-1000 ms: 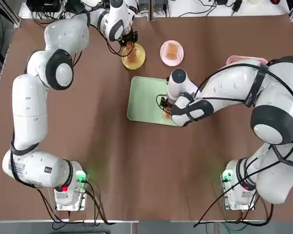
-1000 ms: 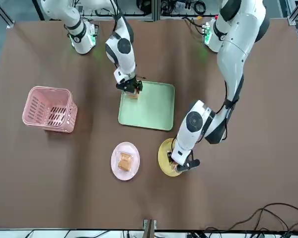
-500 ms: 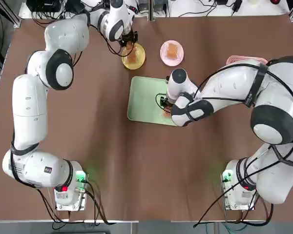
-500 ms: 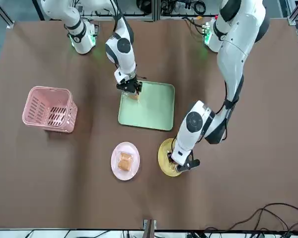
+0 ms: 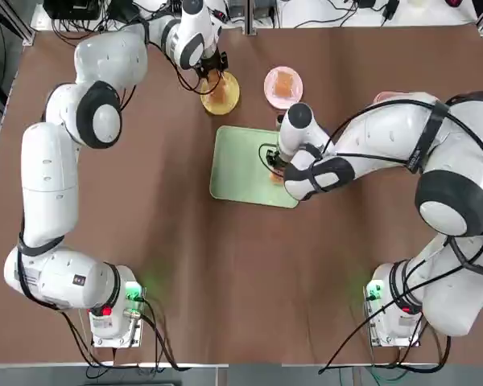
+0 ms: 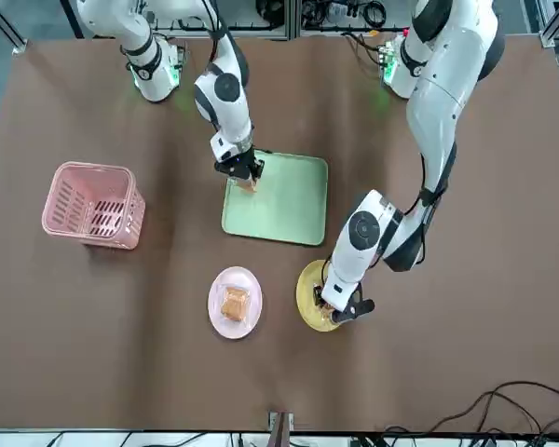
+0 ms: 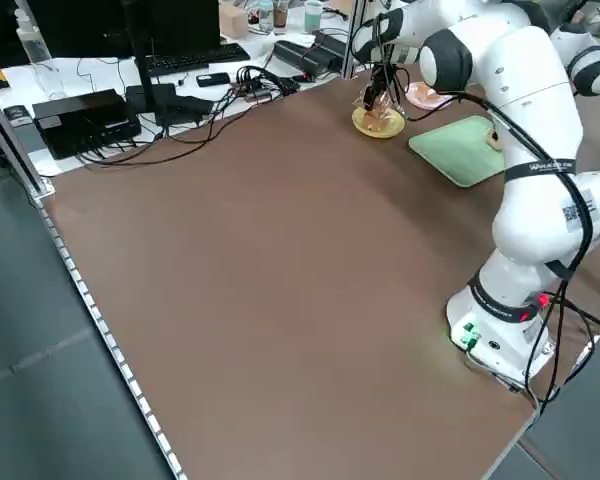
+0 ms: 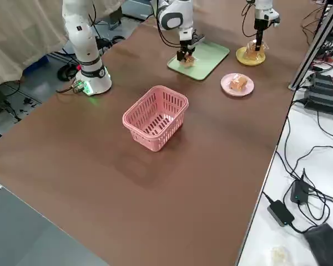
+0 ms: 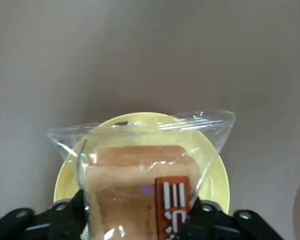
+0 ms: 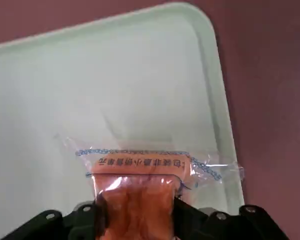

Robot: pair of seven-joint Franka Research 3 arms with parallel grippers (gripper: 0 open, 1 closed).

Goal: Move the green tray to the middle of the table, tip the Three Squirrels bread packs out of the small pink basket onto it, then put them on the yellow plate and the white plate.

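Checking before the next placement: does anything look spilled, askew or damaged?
Nothing stands out. The slatted pink basket stands upright, one clear bread pack sits on the round white plate, and only the right gripper holds a pack.

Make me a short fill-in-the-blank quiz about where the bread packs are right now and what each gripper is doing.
The left gripper is letting go of a bread pack on the ____ plate.
The right gripper grips a bread pack over the ____ tray.
The white plate carries ____ bread pack.
The small pink basket stands ____.

Missing words: yellow; green; one; empty
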